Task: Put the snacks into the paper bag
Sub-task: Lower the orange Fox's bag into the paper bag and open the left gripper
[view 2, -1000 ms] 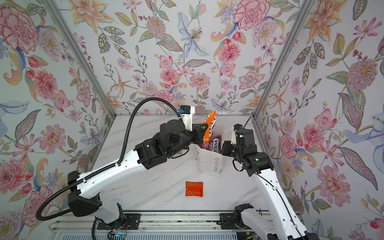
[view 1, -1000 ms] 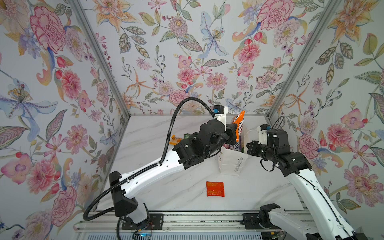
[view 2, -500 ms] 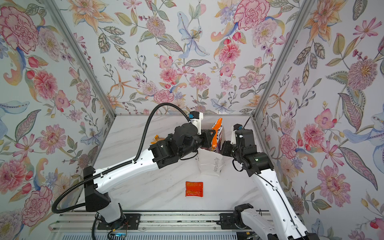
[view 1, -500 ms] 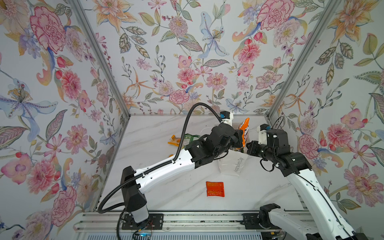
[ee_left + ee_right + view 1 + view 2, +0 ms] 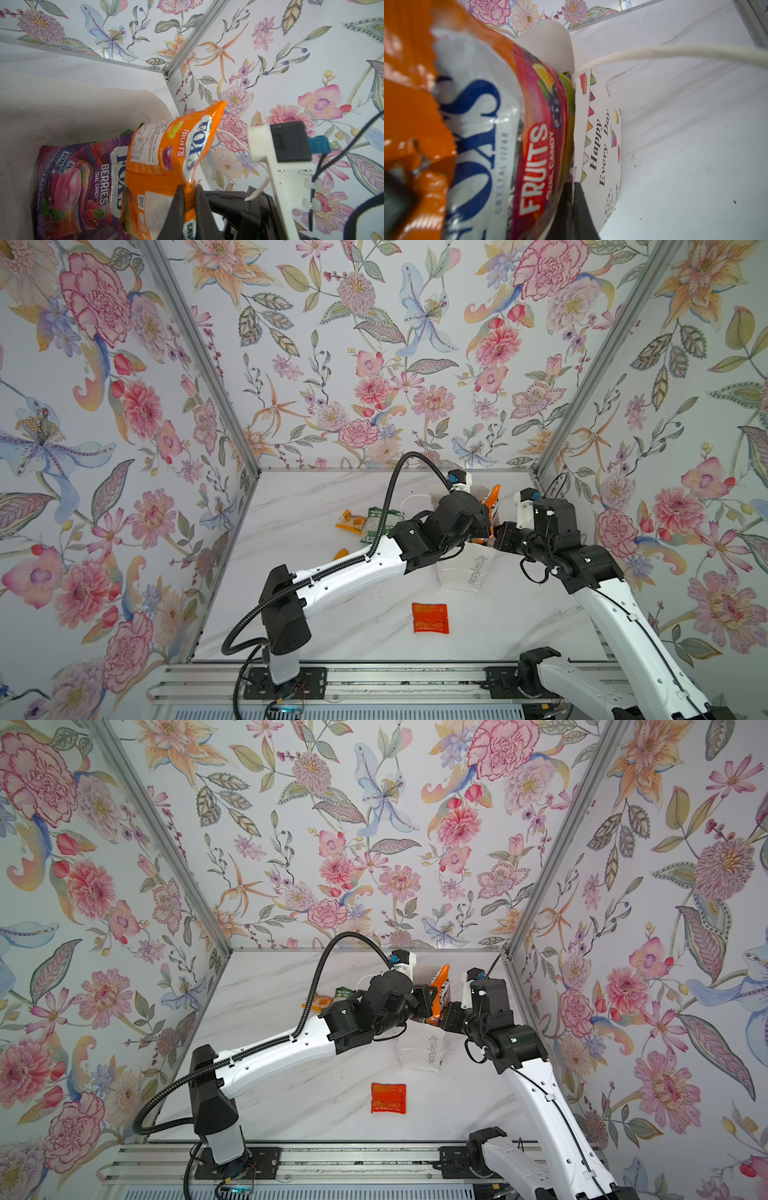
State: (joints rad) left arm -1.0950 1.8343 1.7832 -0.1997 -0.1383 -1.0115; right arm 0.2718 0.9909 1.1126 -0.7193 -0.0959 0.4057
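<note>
Orange packet partway into the bag, both my grippers closed.
My left gripper [image 5: 188, 188] is pinched tight on an edge of the orange packet [image 5: 166, 158]. The packet's lower end is inside the bag [image 5: 467, 572] and its top sticks out above the rim (FOX'S Fruits, by the label). A purple packet [image 5: 83, 182] sits inside the bag beside it. My right gripper [image 5: 574, 186] is clamped closed on the bag's rim, by the "Happy Every Day" lettering. The bag stands on the table [image 5: 332, 497] near the far right corner. A red sachet [image 5: 430, 617] lies in front of the bag, apart from it. A green packet [image 5: 374, 526] and an orange sachet [image 5: 348, 522] lie to the bag's left, partly behind my left arm.
</note>
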